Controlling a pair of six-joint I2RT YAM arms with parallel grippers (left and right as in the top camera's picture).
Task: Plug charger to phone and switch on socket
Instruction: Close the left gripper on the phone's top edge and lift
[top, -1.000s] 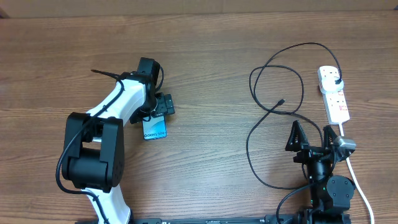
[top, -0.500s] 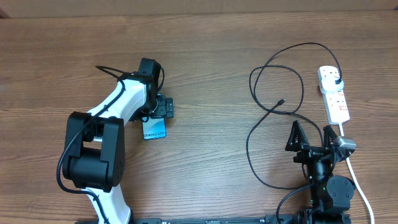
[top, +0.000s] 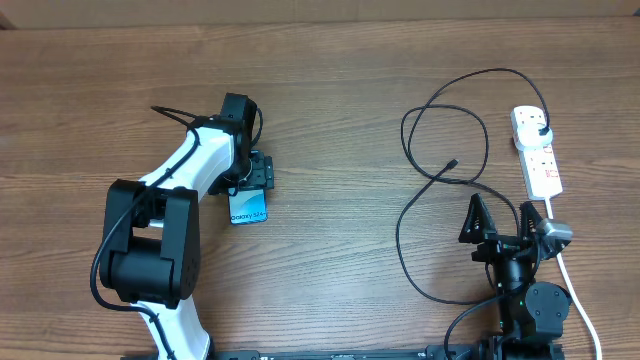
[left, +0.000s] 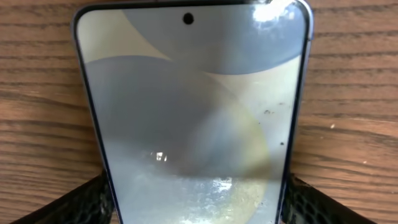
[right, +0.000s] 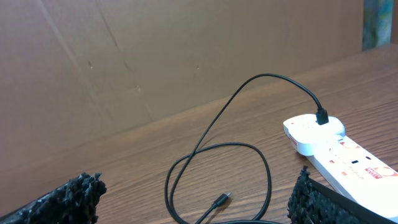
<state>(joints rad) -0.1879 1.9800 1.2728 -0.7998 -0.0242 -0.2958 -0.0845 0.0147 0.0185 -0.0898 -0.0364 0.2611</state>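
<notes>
Near the desk's (top: 330, 100) front-right corner, the right hand (top: 500, 215) is sitting wide open, holding nothing. Left of centre, the left hand (top: 255, 178) is straddling the phone (top: 249, 208), which is showing "Galaxy"; whether it is gripping is unclear. The charger (right: 267, 76) is lying looped, plugged into the socket (top: 538, 150) by the right edge.

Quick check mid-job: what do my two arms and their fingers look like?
Left arm: white shells, black joints, thin black wire looping off it. Right arm: mostly black, one silver-grey part. Fingers: black, rough nubbly pads.
</notes>
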